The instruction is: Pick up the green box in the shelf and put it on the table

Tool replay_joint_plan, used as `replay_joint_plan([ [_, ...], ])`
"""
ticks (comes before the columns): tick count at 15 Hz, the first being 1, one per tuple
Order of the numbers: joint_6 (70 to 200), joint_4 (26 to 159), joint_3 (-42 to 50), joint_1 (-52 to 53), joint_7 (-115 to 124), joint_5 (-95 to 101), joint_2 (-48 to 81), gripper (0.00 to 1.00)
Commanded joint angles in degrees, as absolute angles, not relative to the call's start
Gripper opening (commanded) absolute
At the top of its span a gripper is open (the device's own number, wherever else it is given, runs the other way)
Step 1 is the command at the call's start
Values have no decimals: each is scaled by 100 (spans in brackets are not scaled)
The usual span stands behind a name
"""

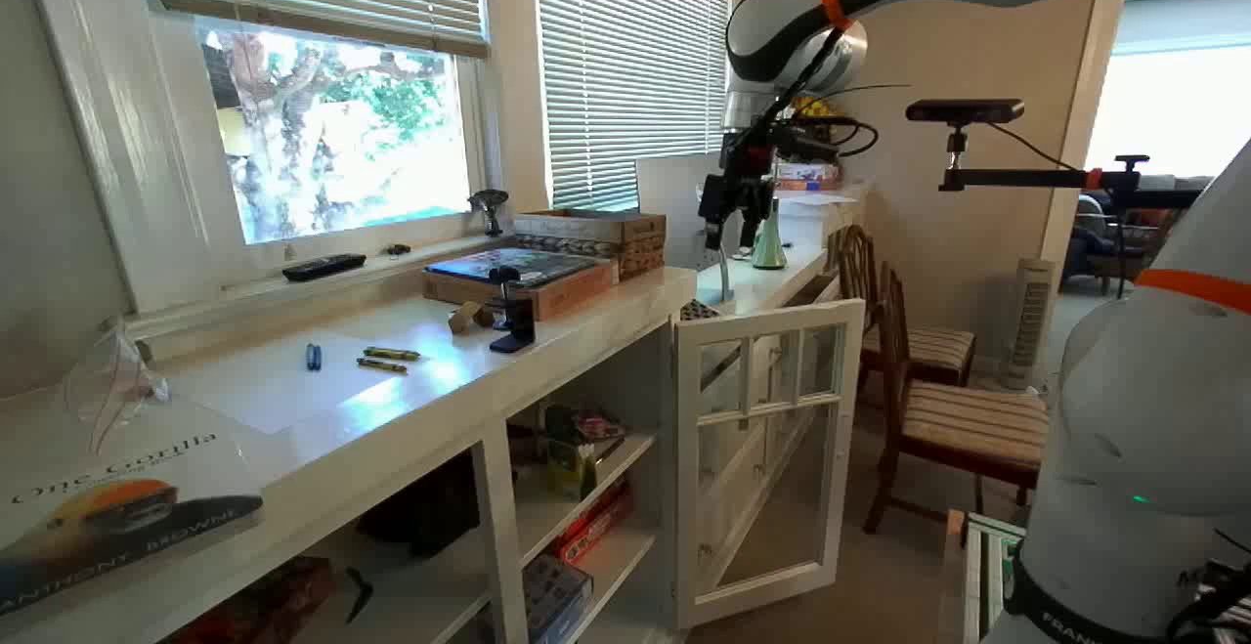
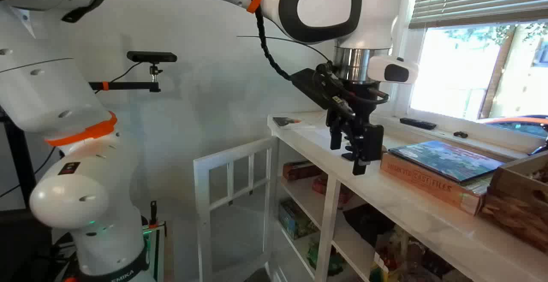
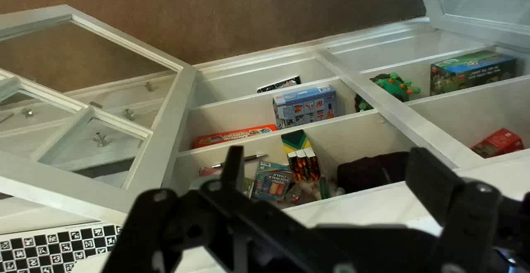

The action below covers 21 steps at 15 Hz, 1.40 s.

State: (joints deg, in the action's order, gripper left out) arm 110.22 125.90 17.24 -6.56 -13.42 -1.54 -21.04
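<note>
Two fingers (image 1: 717, 200) of your end effector (image 1: 732, 232) stand apart in an exterior view, pointing down and holding nothing. What you most likely want, the green box (image 1: 570, 474), sits in the upper compartment of the white shelf (image 1: 500, 502), beneath the bench (image 1: 606, 317). That overhang looks like your chief risk: reach in with the end effector pointing straight down and you would probably strike the front edge. A glass-paned door (image 1: 772, 409) hangs open beside that bay, so a wide swing could catch it. The black clamp (image 1: 520, 317) near the bench edge could snag your load as you bring it over.

Again in an exterior view, you see a game box (image 2: 428, 183) and a brown tray (image 2: 513, 207) taking up bench room; a careless release against either could leave the green box leaning, then toppling.

Your wrist view shows both fingers wide apart, nothing between them. The green box has a chalk box (image 3: 271, 182) just beside it and a dark cloth (image 3: 368, 171) near its other side. Fingers pushed in off-centre might shove the chalk or pinch the cloth. Its top appears open, so tilting could spill the contents, and a hard squeeze could crush thin card. A green-and-blue box (image 3: 472, 74) in a farther compartment invites a wrong pick.
</note>
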Motion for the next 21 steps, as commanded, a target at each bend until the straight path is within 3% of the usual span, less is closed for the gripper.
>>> replay_joint_plan([
  [1, 11011, 12578, 1622, -777, -1380, -199, -2086, 100],
  [15, 11017, 12598, 1597, -783, -1344, -149, -2068, 100],
  [21, 11451, 13091, 820, -803, -464, 1029, -1885, 100],
])
